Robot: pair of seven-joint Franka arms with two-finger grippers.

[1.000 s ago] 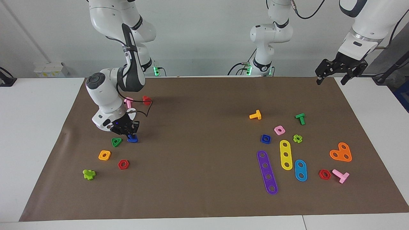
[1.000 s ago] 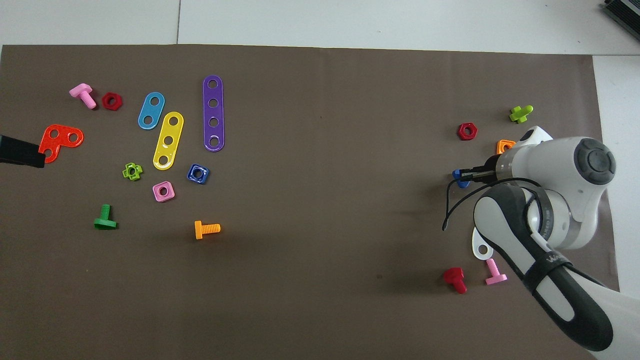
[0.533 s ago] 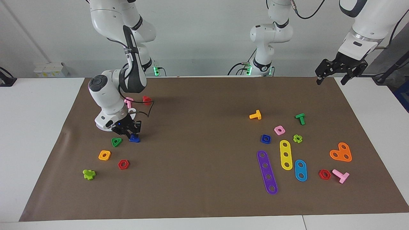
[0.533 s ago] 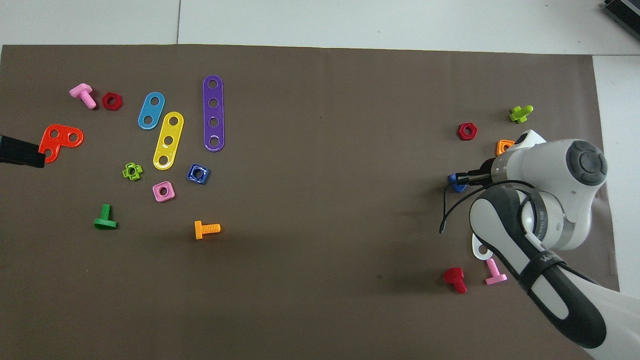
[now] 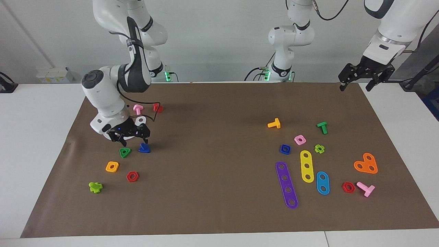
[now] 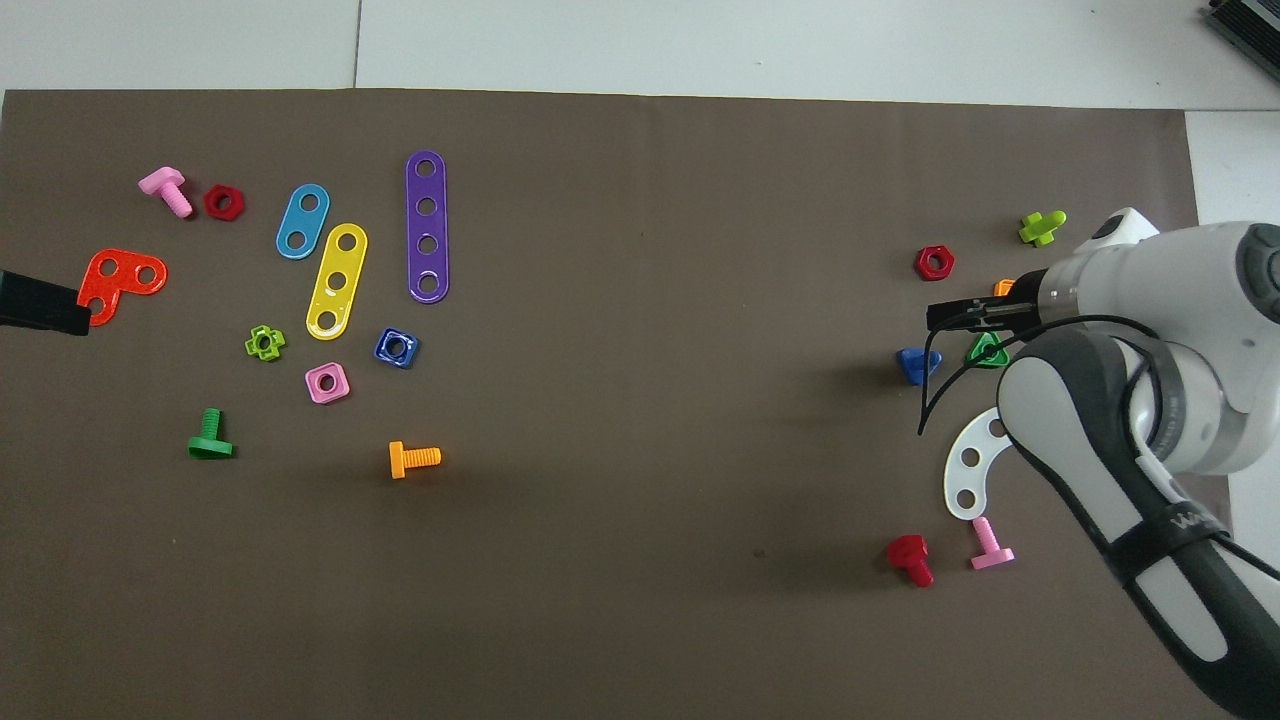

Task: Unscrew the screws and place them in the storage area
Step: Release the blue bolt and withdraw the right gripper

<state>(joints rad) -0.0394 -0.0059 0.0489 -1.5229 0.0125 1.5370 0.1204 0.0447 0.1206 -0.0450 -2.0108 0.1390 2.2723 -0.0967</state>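
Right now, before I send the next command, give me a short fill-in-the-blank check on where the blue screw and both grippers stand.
1. The dark-blue screw lies on the mat beside the green ____ nut.
2. The right gripper hangs over these pieces with its fingers ____.
3. The left gripper waits, open, over the mat's ____ at the left arm's end.
4. The white curved strip lies ____ to the robots than the screw.

Missing words: triangular; open; corner; nearer

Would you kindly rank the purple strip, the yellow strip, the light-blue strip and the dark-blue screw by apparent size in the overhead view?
1. purple strip
2. yellow strip
3. light-blue strip
4. dark-blue screw, clearly smallest

All lie flat on the mat, so the order looks reliable.
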